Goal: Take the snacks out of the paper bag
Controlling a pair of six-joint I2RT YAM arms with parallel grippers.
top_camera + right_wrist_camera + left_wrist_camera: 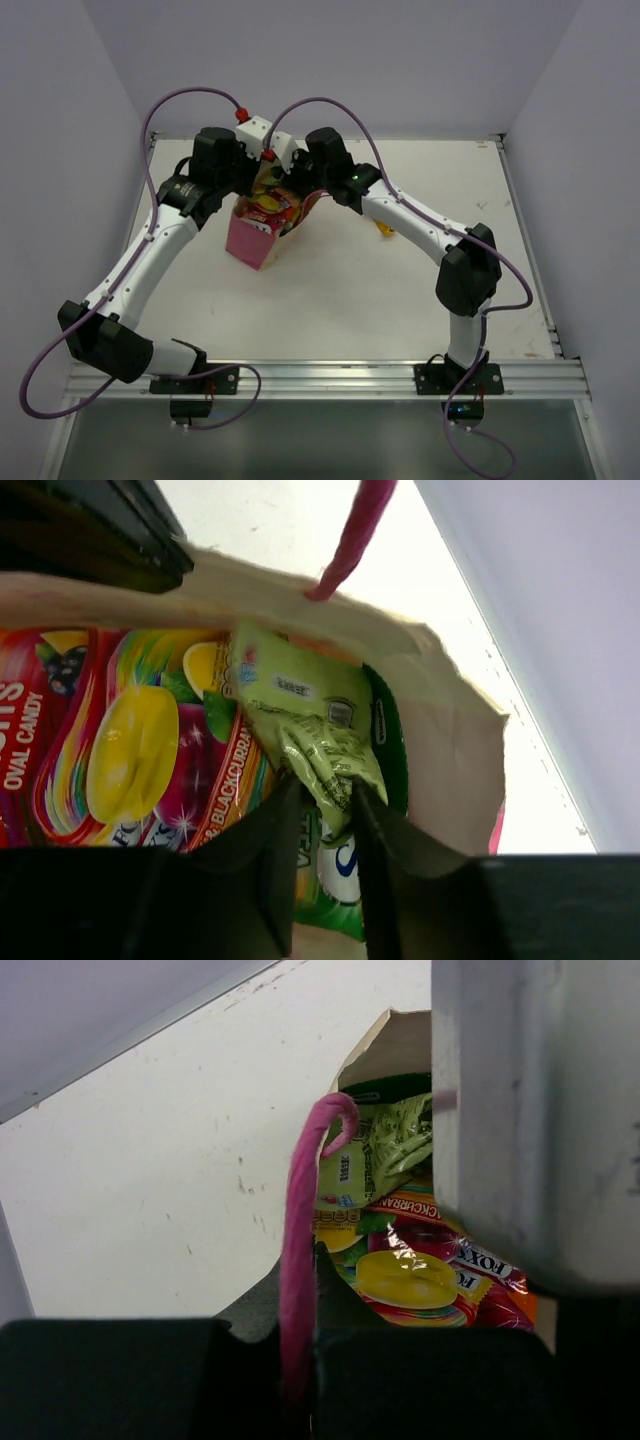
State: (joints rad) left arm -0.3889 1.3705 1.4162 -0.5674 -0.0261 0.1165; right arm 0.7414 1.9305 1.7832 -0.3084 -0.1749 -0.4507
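White surface [400, 300], pale lilac walls [350, 60] on three sides, both arm bases bolted to the rail at the near edge. Paper bag [250, 245] sits left of centre toward the far side, pink outside, mouth open upward, both wrists converged right over it. Left arm [150, 250] reaches in from the near left; left jaws are clenched on the pink cord handle [297, 1220], with the cord running up out of the pinch and curling over at the bag rim. Right arm [420, 225] comes in from the right; right jaws are down inside the bag mouth, pinching the crumpled lower end of the light-green packet [300, 715], one finger [270, 880] on each side, both touching the foil. Red-yellow packet [140, 740] lies just beside it on the left in the right wrist view, touching it, glossy, with a lemon print and partial lettering. Dark green packet [385, 740] is wedged between the light-green one and the tan inner wall [450, 730]. All three packets are inside the bag. Small yellow pack [384, 229] lies on the surface right of the bag, partly hidden under the right arm; can't read it.
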